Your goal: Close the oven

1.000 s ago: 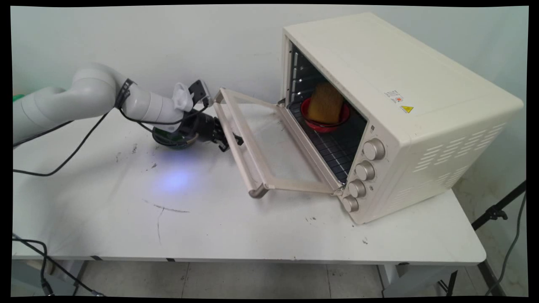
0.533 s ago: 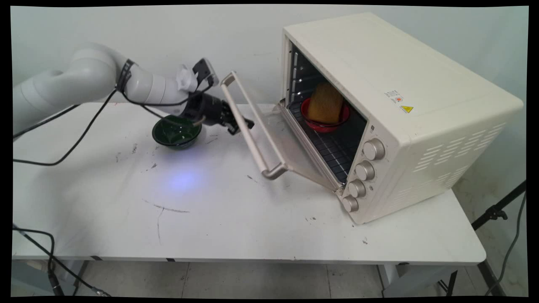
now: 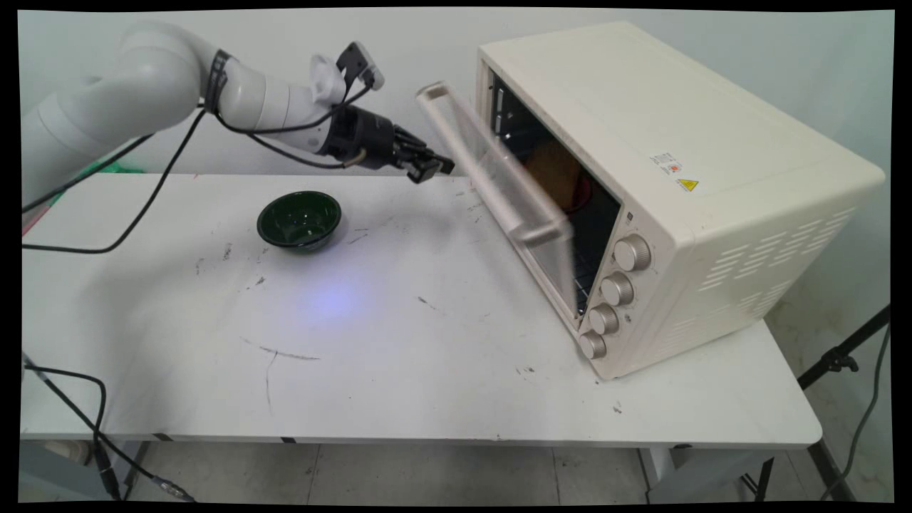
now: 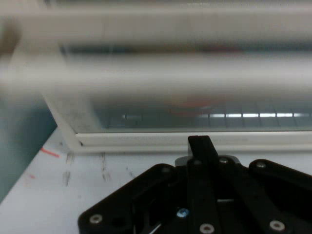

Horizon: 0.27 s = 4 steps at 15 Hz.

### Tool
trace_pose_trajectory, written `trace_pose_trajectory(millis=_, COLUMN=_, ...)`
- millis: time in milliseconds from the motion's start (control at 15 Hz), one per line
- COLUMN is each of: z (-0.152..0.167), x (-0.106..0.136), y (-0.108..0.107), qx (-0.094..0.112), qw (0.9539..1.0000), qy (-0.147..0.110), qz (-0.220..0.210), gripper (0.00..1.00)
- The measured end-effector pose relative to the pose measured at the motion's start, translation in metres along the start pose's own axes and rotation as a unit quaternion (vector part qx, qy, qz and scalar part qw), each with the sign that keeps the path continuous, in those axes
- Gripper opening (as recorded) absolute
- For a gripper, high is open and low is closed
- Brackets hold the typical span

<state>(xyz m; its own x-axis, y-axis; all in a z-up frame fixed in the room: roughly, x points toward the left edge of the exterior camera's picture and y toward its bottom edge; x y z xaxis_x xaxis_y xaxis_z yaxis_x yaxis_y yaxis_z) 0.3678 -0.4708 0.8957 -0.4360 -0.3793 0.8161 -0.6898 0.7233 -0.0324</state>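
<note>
My gripper [image 3: 429, 169] hangs above the table's back, its fingers pressed together and holding nothing. Just right of it stands the cream toaster oven [image 3: 677, 178]. The oven's glass door [image 3: 509, 174] is tilted up, almost against the oven's front, and blurred by motion; its handle [image 3: 491, 192] faces me. The gripper is close to the door, and I cannot tell whether it touches it. Through the glass a red bowl with a brown bread slice [image 3: 559, 178] shows dimly on the rack. In the hand view the gripper [image 4: 200, 142] points at the door glass [image 4: 195, 97] close ahead.
A dark green bowl [image 3: 299, 219] sits on the white table [image 3: 399, 356] below and left of the gripper. Several round knobs [image 3: 617, 288] run down the oven's front right. Black cables hang from the arm on the left.
The gripper has risen and moved right, pushing the oven door up from lying flat open to nearly closed. The green bowl, earlier hidden behind the hand, is uncovered.
</note>
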Motion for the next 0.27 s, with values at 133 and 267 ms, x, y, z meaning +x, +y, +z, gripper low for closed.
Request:
trace_pose_trajectory(millis=133, z=-0.0024, x=0.0067, y=-0.0004, qx=0.0, qw=1.0, qy=0.006, qz=0.0, gripper=0.0)
trace_pose_trajectory(millis=267, z=-0.0049, x=0.0114, y=-0.0007, qx=0.0, qw=0.9999, qy=0.01, qz=0.002, gripper=0.0)
